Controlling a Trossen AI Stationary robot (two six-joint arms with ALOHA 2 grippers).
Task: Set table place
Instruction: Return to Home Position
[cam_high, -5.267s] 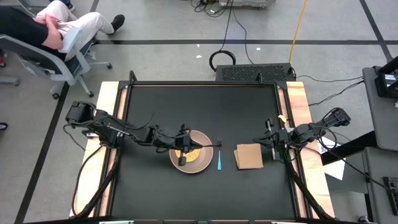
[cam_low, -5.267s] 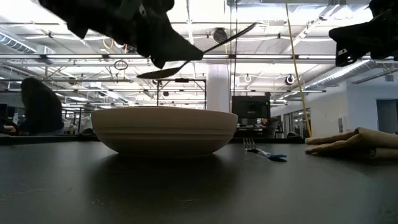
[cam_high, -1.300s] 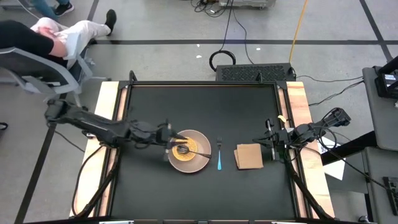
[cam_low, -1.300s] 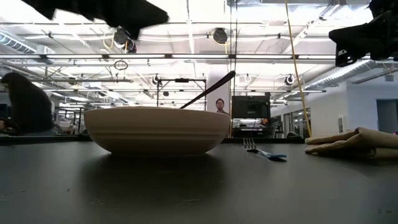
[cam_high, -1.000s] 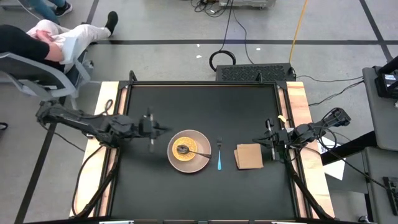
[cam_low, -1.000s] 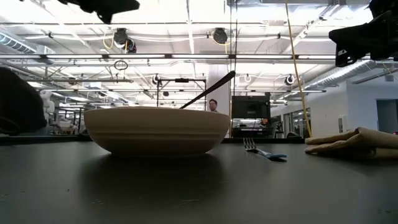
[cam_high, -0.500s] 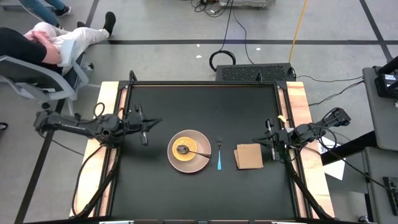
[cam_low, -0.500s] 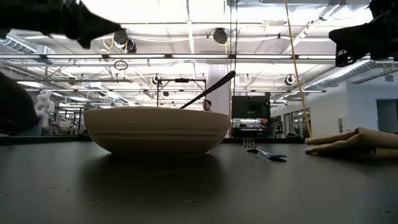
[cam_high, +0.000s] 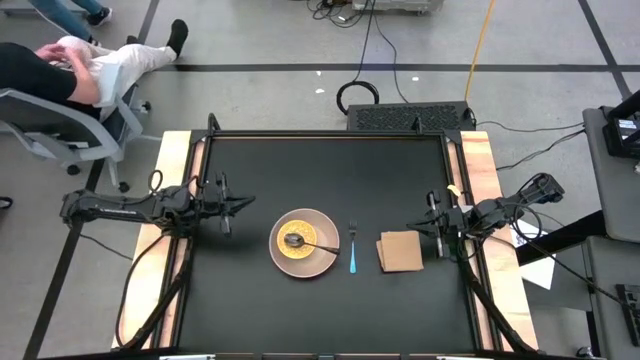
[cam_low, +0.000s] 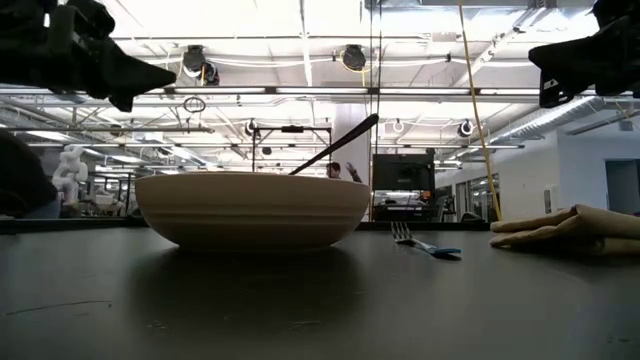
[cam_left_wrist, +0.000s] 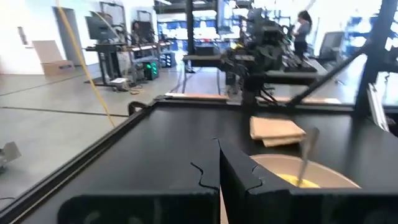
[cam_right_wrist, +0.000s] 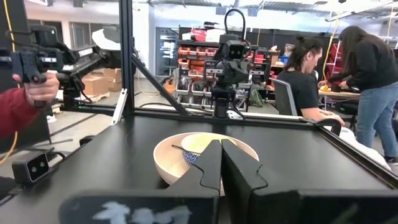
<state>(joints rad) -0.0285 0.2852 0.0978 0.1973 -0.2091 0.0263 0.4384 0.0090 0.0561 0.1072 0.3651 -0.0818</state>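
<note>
Pink plate (cam_high: 330, 225) sits toward table (cam_high: 320, 170) centre from your left gripper (cam_high: 227, 215) | it is pressed together, empty | right gripper (cam_high: 440, 235) likewise, beside napkin (cam_high: 400, 251).

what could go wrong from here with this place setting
The spoon leans in the yellow dish with its handle raised past the rim; a bump might tip it out. The napkin lies near the right hand; a sweep there might drag it. The left hand waits at the table's left edge.
</note>
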